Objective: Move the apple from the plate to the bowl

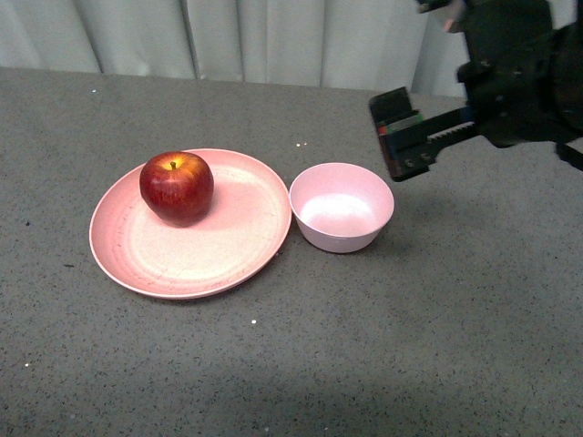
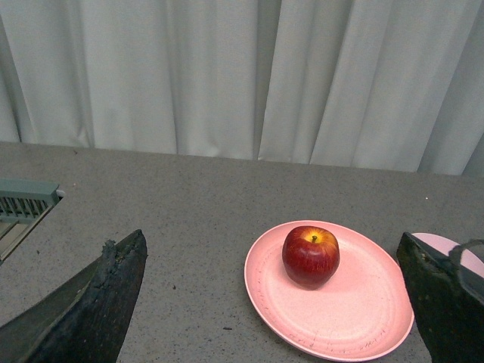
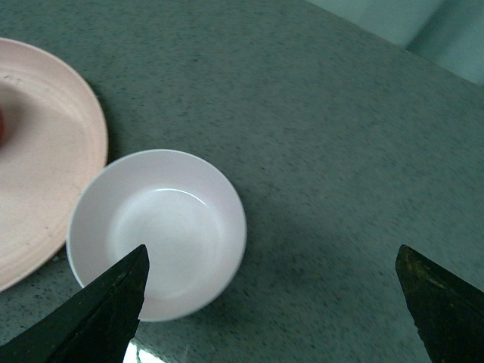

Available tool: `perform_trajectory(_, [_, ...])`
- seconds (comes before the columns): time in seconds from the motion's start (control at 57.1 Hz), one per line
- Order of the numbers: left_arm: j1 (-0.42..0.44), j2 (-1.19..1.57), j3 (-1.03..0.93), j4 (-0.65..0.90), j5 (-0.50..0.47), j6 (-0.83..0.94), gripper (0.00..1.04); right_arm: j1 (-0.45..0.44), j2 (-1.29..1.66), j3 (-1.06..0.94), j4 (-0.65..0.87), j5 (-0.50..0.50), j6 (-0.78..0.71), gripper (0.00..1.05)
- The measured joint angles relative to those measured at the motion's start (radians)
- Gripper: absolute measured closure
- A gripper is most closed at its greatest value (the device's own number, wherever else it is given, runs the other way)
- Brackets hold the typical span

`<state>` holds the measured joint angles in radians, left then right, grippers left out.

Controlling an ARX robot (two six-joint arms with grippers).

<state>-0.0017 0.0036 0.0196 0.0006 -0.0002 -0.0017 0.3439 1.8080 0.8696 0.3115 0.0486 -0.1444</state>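
The dark-red apple (image 1: pixel 176 185) sits on the far left part of the salmon-pink plate (image 1: pixel 182 273). The small pale pink bowl (image 1: pixel 339 238) stands empty just right of the plate, almost touching it. My right gripper (image 1: pixel 390 137) is open and empty, hovering above and right of the bowl. In the right wrist view the bowl (image 3: pixel 227 219) lies below, partly under one finger of the open right gripper (image 3: pixel 272 249), with the plate (image 3: pixel 45 151) beside it. My left gripper (image 2: pixel 271 238) is open and empty, facing the apple (image 2: pixel 310 253) on the plate (image 2: pixel 340 318); the bowl's edge (image 2: pixel 439 242) peeks out behind one finger.
A grey speckled tabletop (image 1: pixel 291 364) carries everything. A pale curtain (image 1: pixel 273 36) hangs behind its far edge. A grey slatted part (image 2: pixel 23 200) shows at the side of the left wrist view. The left arm is out of the front view.
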Motion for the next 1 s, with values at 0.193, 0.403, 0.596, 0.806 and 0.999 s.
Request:
perform_trajectory(0.193, [0.000,0.000,0.000,0.000,0.000,0.000,0.07,-0.097,-0.146,-0.212,0.111,0.062,0.029,0.09])
perform_trajectory(0.403, [0.000,-0.001,0.000,0.000,-0.001,0.000,0.07,-0.128,-0.097,-0.450,0.776,0.153,0.106,0.34])
perform_trajectory(0.596, [0.000,0.000,0.000,0.000,-0.002,0.000,0.07,-0.181,-0.267,-0.596,0.959,0.110,0.126,0.68])
perform_trajectory(0.806, [0.000,0.000,0.000,0.000,-0.002,0.000,0.07,-0.230,-0.502,-0.700,0.798,0.063,0.131,1.04])
perform_trajectory(0.999, [0.000,0.000,0.000,0.000,-0.002,0.000,0.07,-0.259,-0.658,-0.764,0.713,0.035,0.134,1.04])
